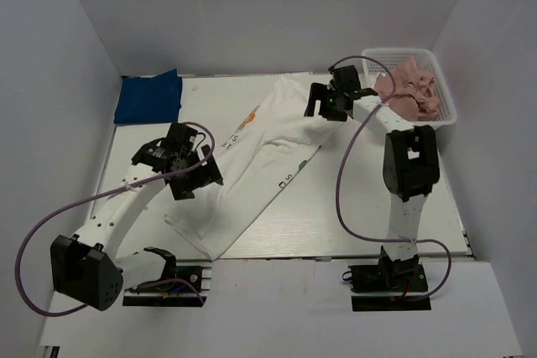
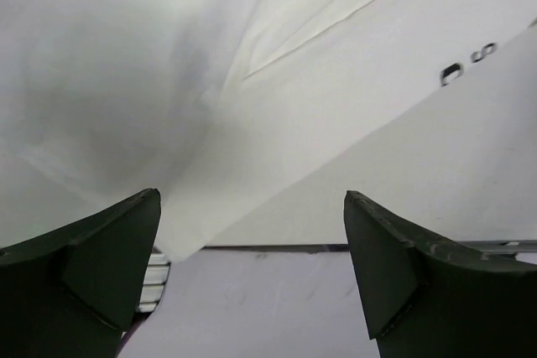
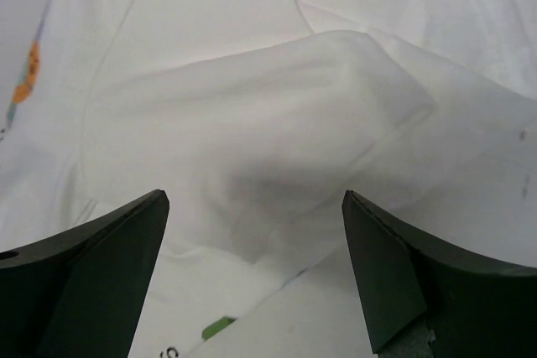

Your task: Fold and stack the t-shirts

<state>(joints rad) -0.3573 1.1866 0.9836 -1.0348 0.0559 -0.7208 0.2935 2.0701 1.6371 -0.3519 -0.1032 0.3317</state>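
The white printed t-shirt [image 1: 252, 169] lies diagonally across the table, partly folded lengthwise, print and black lettering showing at its edges. My left gripper [image 1: 191, 172] is open and empty above the shirt's left side; the left wrist view shows white cloth [image 2: 277, 106] and its lower corner. My right gripper [image 1: 325, 106] is open and empty above the shirt's upper right end; the right wrist view shows a folded sleeve [image 3: 277, 148] below it. The royal-blue t-shirt [image 1: 149, 96] lies folded at the back left. The dusty-pink t-shirt [image 1: 411, 90] is crumpled in the basket.
The white mesh basket [image 1: 445, 90] stands at the back right corner. White walls enclose the table on the left, back and right. Purple cables loop from both arms. The table's front edge [image 2: 336, 247] shows below the shirt's corner.
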